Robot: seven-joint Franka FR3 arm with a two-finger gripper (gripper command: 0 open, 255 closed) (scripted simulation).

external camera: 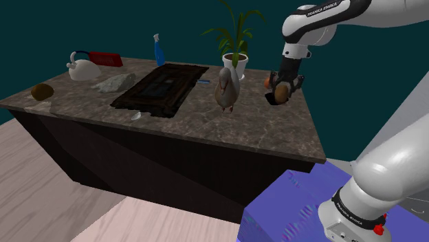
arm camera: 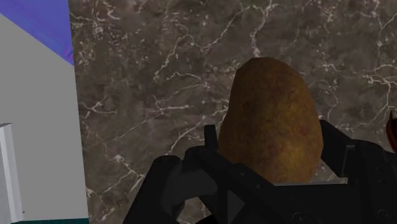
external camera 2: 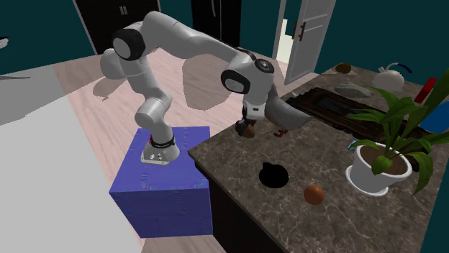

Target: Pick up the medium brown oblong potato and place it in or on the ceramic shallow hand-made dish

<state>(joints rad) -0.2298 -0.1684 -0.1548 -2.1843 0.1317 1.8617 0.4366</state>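
Observation:
My black gripper [external camera: 281,89] is shut on a brown oblong potato [arm camera: 272,124], which it holds in the air over the dark marble counter [external camera: 206,124]. The fingers [arm camera: 191,172] clasp the potato's lower end. In the second exterior view the gripper [external camera 2: 247,129] hangs above the counter's corner nearest the stand, beside the grey bird figurine. A black shallow dish [external camera 2: 273,175] lies on the counter a short way off, with a small orange ball [external camera 2: 314,194] next to it. In the shoulder view the dish [external camera: 269,99] sits partly hidden behind the gripper.
A grey bird figurine [external camera: 227,88] stands close to the gripper. Potted plant [external camera: 237,48], flat dark ornate frame, white kettle [external camera: 82,69], blue spray bottle [external camera: 159,51], a grey lump [external camera: 115,83] and another brown potato [external camera: 42,91] spread across the counter. The blue stand [external camera 2: 169,180] is beside it.

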